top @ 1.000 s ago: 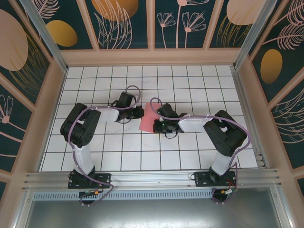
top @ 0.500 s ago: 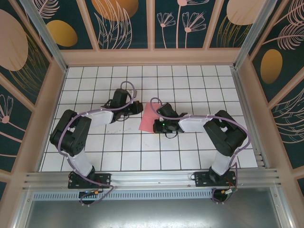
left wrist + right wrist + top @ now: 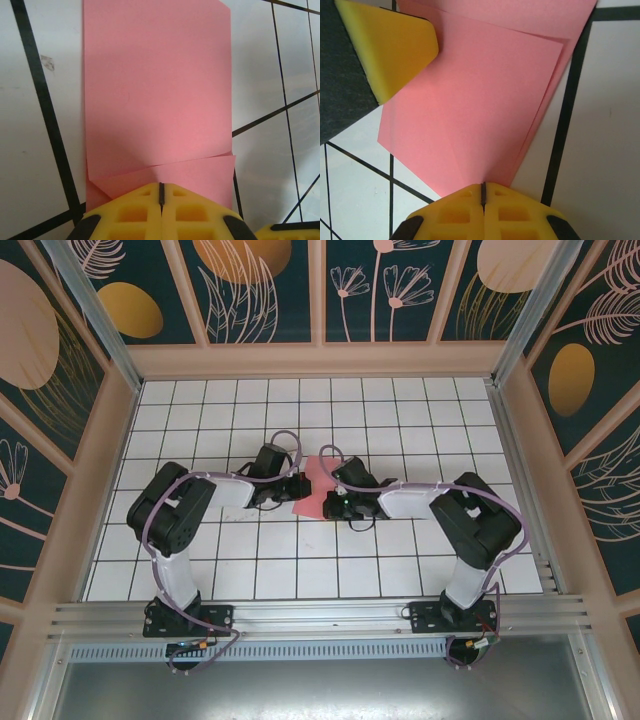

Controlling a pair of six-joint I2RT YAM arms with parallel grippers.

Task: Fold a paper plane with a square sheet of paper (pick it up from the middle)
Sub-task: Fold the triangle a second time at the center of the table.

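The left gripper has its yellow fingers pressed together, only a thin seam between them. Their tips rest on the near edge of the square sheet of paper; I cannot tell whether any paper is caught between them. Just ahead of the tips a slanted folded flap crosses the sheet, and beyond it the pink paper runs straight away as a flat rectangle. To its left a small dark smudge marks a tile.

The right gripper is closed the same way, its tips meeting a corner of the folded paper, which lies in two offset layers ahead of it. Further ahead and to the left, one yellow finger of the left gripper sits on the far part of the sheet.

From above, the paper lies between the two grippers on the white tiled table. Patterned wall panels stand beyond.
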